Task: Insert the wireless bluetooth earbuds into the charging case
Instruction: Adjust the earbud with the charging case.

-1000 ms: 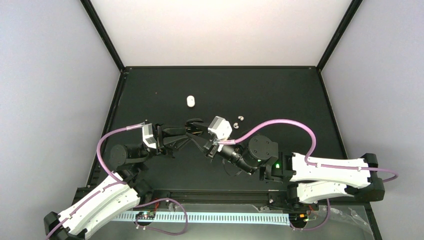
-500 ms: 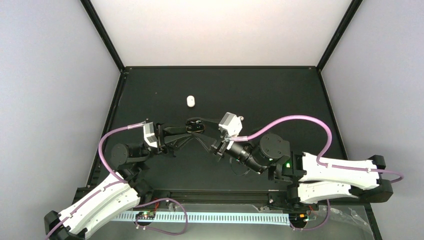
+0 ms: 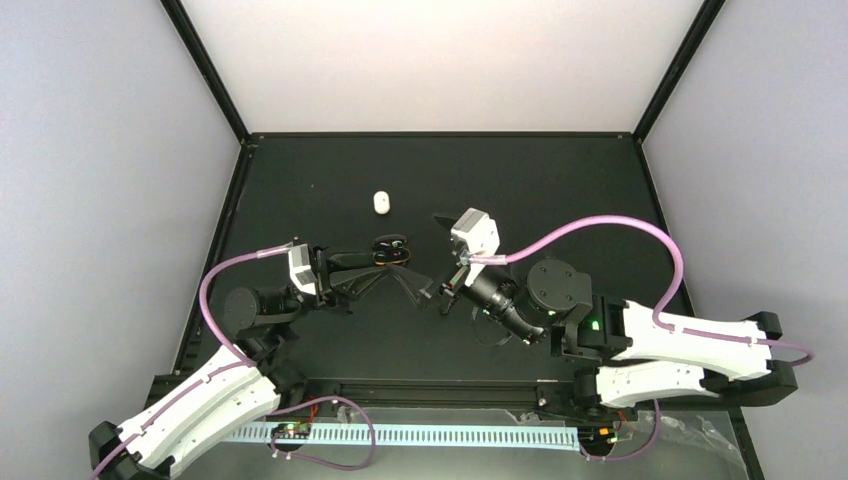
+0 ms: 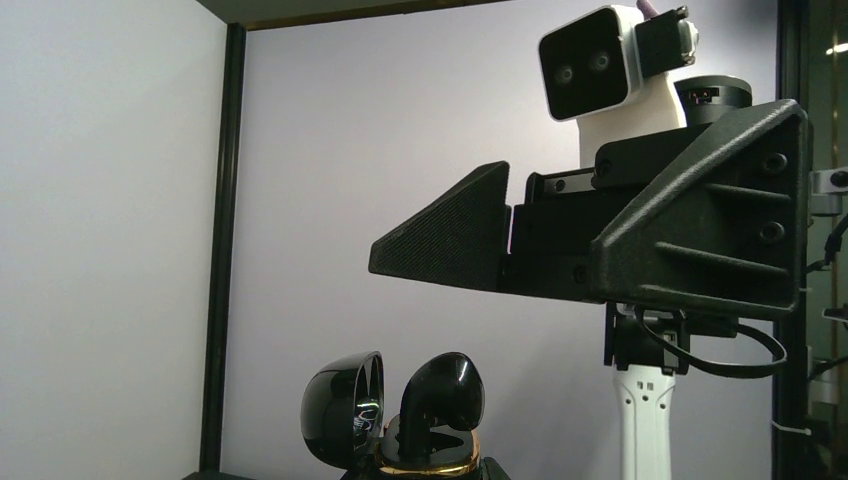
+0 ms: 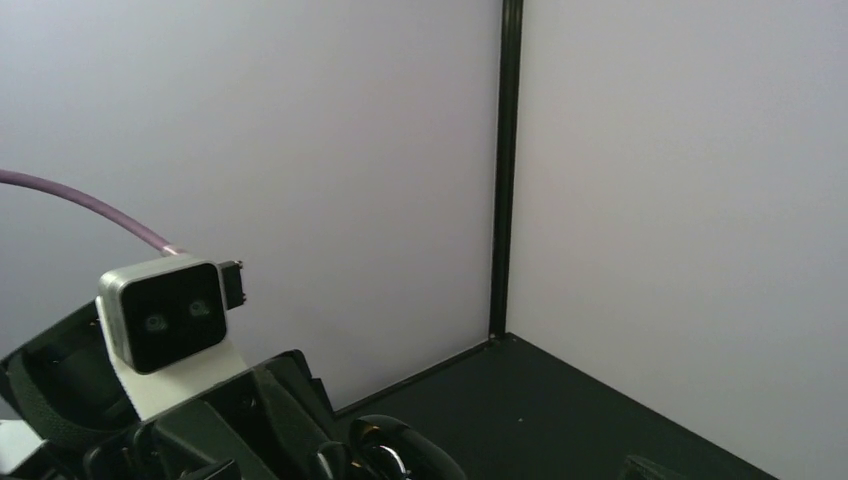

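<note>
The black charging case (image 3: pixel 391 243) sits between the fingertips of my left gripper (image 3: pixel 388 254), which is shut on it high above the table. In the left wrist view its lid (image 4: pixel 343 408) stands open, and a glossy black earbud (image 4: pixel 447 392) stands upright in the gold-rimmed base (image 4: pixel 430 466). My right gripper (image 3: pixel 436 258) hangs open just right of the case, touching nothing. One of its fingers (image 4: pixel 445 235) points left, above the earbud. The right wrist view catches the case's shiny top (image 5: pixel 405 452). No other earbuds show.
A small white oval object (image 3: pixel 381 202) lies on the black table (image 3: pixel 560 180) behind the case. The left arm's wrist camera (image 5: pixel 165 320) fills the lower left of the right wrist view. Grey walls and black frame posts close in the table on three sides.
My right gripper has opened wide and drawn back to the right, away from the case. Its wrist camera now covers two small white pieces that showed beside it. The left gripper has held still.
</note>
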`<action>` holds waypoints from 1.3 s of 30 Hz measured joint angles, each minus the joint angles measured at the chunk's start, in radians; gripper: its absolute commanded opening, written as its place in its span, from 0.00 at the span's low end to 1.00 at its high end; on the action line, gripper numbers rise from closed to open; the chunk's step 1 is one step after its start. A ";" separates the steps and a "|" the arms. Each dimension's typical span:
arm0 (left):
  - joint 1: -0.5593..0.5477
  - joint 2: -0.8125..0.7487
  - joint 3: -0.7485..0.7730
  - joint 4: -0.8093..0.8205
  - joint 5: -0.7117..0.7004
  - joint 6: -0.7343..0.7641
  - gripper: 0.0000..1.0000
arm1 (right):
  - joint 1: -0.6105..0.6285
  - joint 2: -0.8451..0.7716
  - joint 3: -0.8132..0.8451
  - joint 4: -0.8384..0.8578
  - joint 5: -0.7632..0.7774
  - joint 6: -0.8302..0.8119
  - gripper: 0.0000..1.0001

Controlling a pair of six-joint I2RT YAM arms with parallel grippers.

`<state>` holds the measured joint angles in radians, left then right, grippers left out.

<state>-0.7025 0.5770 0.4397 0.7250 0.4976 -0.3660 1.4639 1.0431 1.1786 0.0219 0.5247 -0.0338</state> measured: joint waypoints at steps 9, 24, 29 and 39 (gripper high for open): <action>0.000 -0.018 -0.003 -0.022 0.000 0.000 0.02 | -0.052 0.042 0.062 -0.114 0.040 0.068 1.00; 0.000 -0.035 -0.006 -0.045 0.000 0.008 0.02 | -0.068 0.071 0.078 -0.182 0.000 0.112 1.00; 0.000 -0.046 -0.006 -0.047 0.000 0.011 0.02 | -0.068 0.060 0.074 -0.179 0.004 0.115 1.00; 0.000 -0.047 -0.006 -0.048 0.001 0.014 0.02 | -0.068 0.056 0.073 -0.178 -0.035 0.114 1.00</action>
<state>-0.7029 0.5297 0.4332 0.6773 0.4984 -0.3519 1.3964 1.0996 1.2514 -0.1562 0.4900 0.0807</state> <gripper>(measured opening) 0.209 0.998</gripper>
